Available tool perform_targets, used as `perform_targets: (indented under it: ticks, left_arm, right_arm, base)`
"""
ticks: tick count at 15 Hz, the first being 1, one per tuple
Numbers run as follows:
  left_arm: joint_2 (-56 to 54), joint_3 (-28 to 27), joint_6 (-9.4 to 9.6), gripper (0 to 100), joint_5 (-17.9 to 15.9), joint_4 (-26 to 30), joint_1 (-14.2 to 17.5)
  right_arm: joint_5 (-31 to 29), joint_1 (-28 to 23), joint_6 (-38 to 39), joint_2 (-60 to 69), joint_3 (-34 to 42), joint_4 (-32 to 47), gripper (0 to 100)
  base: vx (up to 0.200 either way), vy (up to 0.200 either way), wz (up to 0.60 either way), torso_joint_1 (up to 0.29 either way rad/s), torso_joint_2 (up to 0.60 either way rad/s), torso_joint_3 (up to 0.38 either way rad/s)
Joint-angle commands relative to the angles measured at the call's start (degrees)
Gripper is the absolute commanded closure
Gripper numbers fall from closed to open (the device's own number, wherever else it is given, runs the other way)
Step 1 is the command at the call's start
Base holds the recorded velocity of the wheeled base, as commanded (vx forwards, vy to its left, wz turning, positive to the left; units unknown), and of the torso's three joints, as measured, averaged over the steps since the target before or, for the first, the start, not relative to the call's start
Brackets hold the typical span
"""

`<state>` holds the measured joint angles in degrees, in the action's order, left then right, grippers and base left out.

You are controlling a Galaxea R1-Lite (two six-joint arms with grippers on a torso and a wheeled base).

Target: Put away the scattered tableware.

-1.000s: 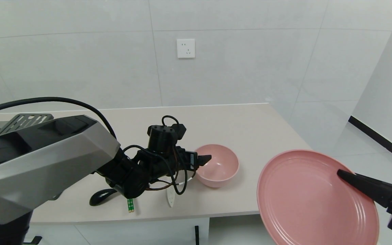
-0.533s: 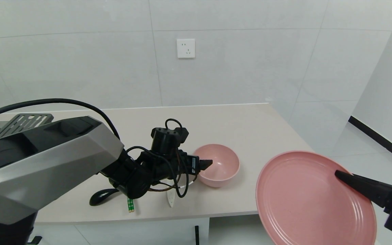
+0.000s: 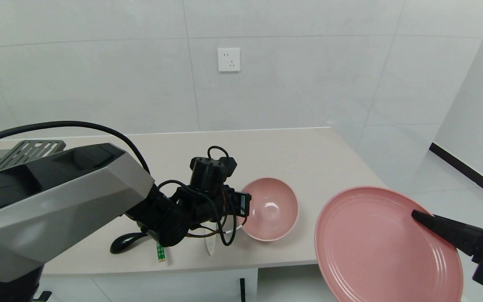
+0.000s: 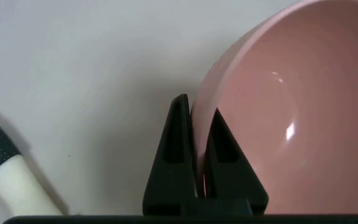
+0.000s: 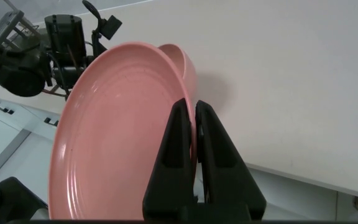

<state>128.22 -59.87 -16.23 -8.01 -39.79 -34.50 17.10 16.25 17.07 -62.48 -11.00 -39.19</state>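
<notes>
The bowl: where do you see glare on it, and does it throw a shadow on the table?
Head view: the bowl carries one small white glare spot low on its inner wall. Left wrist view: two bright spots sit on the inner wall, past the left tool that clamps the rim. Right wrist view: a soft shadow lies on the table beside the bowl.

The pink plate (image 3: 375, 247) runs off the head view at 6 o'clock; the left arm (image 3: 57, 197) covers most of the chopsticks (image 3: 160, 253).
</notes>
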Motion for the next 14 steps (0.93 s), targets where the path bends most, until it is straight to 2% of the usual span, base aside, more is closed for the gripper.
perform_targets:
  ticks: [1,4,7,11,14]
  left_arm:
    - [-3.68,1.33,-0.03,100,0.36,-0.11,0.05]
    - [-10.62,6.87,0.23,100,0.63,-0.29,0.75]
    - [-16.86,12.41,0.23,100,2.82,-0.38,0.75]
    - [-31.37,21.90,0.32,100,2.91,-0.29,0.75]
    - [-40.42,31.04,-0.03,100,2.56,-0.29,0.75]
  right_arm:
    - [0.04,0.01,-0.02,0.07,0.01,-0.09,100]
    - [0.04,0.01,-0.02,0.07,0.10,-0.62,100]
    - [0.04,0.10,-0.10,0.07,0.19,-0.62,100]
    - [0.04,0.10,-0.10,0.07,0.36,-0.62,100]
    - [0.04,0.27,0.07,-0.01,0.36,-0.62,100]
  base:
    - [0.000,0.000,0.00,0.000,0.00,0.000]
    - [0.000,0.000,0.00,0.000,0.00,0.000]
    - [0.000,0.000,0.00,0.000,0.00,0.000]
    - [0.000,0.000,0.00,0.000,0.00,0.000]
    - [0.000,0.000,0.00,0.000,0.00,0.000]
